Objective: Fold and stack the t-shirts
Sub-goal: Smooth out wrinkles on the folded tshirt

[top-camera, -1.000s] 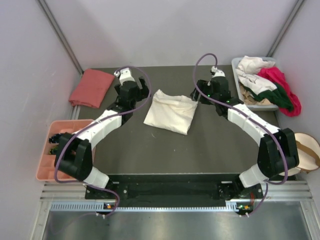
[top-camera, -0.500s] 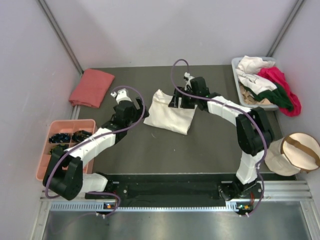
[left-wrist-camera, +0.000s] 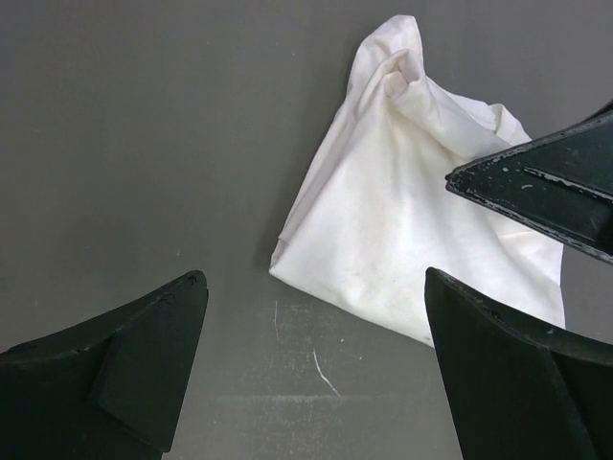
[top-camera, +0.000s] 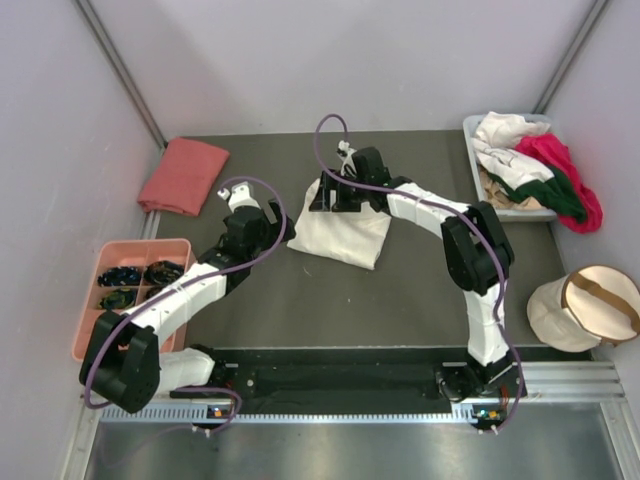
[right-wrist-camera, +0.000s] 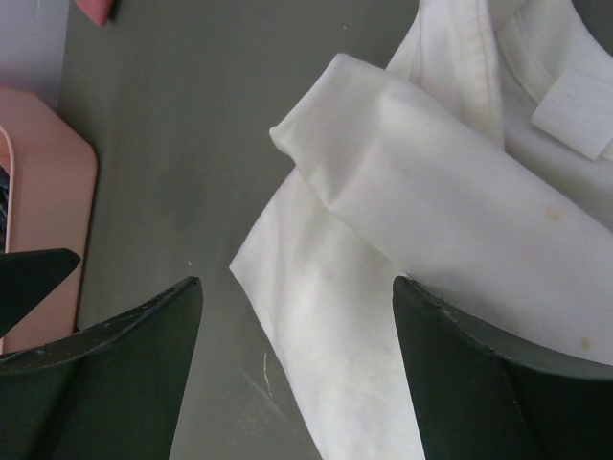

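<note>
**Operator:** What sits closest to the bases?

**Spotter:** On your left the pink tray (top-camera: 85,335) hangs at the table's (top-camera: 300,300) edge, and on your right is the round beige pouch (top-camera: 590,305).

**Operator:** And the claws?

**Spotter:** Your left gripper (left-wrist-camera: 314,278) is spread wide with nothing between its fingers. It hangs just beside the near left corner of the cream-white t-shirt (top-camera: 345,230). That shirt lies folded and a little rumpled in the middle of the table. Your right gripper (right-wrist-camera: 295,283) is past it, over the shirt's far left corner. Its jaws are parted too and clamp nothing. Whether a fingertip touches the cloth, you can't tell from here.

**Operator:** Farther back?

**Spotter:** The salmon-pink t-shirt (top-camera: 183,175) lies folded at the far left corner, well apart from both arms. At the far right, a heap of t-shirts (top-camera: 525,165), white, magenta and dark green, spills over the grey bin (top-camera: 470,128).
</note>
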